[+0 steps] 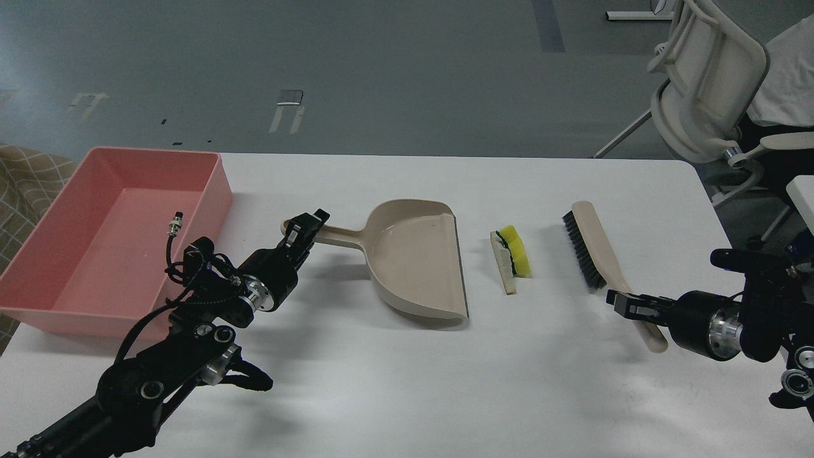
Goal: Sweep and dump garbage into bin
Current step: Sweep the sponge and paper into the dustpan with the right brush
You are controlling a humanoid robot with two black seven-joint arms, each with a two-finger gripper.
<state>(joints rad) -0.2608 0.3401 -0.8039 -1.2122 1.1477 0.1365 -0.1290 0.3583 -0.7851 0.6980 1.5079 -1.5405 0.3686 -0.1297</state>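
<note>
Desk (pixel 394 381): 1 flat white top, smooth and matte, rounded corner at the far right. Beyond it a grey floor with pale tape marks.

Chair (pixel 706 89): 1 off-white plastic office chair, far beyond my right end effector, off the desk.

Bin (pixel 210 184): 1 shallow rectangular pink plastic tray with sloped walls, on the desk just left of my left end effector.

Dustpan (pixel 413 261): 1 beige plastic scoop with a long handle; the handle points toward my left end effector, the wide mouth faces away to its right.

Left end effector (pixel 310 227): black, its 2 fingers at the tip of the dustpan handle; whether they pinch it or merely flank it I cannot tell.

Garbage, 2 pieces, touching, between the dustpan mouth and the brush: sponge (pixel 516 247), yellow with a dark green scouring layer; wedge (pixel 505 267), flat, white, tan-edged, on the sponge's dustpan side.

Brush (pixel 588 251): 1 beige hand brush, black bristles facing the garbage, handle running toward my right end effector.

Right end effector (pixel 626 304): black, at the brush handle's near end; clenched or released, I cannot tell.
</note>
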